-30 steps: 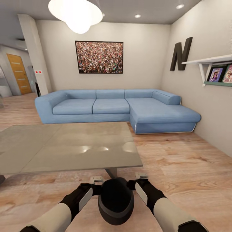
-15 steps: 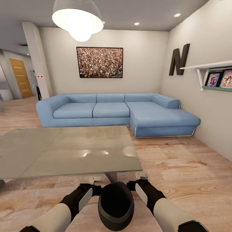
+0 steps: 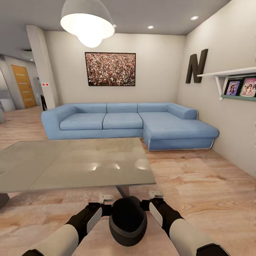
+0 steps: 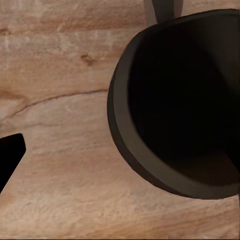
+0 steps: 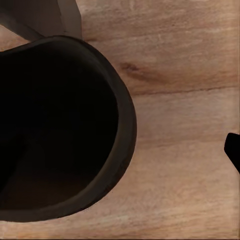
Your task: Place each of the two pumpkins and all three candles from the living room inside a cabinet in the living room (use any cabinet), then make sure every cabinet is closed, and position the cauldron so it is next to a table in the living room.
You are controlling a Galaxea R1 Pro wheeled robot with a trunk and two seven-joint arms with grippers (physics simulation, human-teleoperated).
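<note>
The black cauldron [image 3: 128,220] hangs low in front of me, between my two forearms, above the wooden floor. My left gripper [image 3: 106,208] sits at its left side and my right gripper [image 3: 146,204] at its right side. Both wrist views look into the dark mouth of the cauldron [image 4: 175,100] [image 5: 60,125]. In each, one black fingertip [image 4: 10,155] [image 5: 234,150] shows outside the rim, apart from it; the other finger is hidden. The grey glass-topped table [image 3: 81,163] stands just beyond the cauldron, its near edge close to the grippers.
A blue corner sofa [image 3: 128,121] fills the far side behind the table. A wall shelf [image 3: 234,76] with books juts out at the right. Bare wooden floor [image 3: 199,185] lies right of the table. An orange door [image 3: 23,85] shows far left.
The whole view has shifted slightly, so the camera moved. The cauldron and both grippers keep the same place relative to me.
</note>
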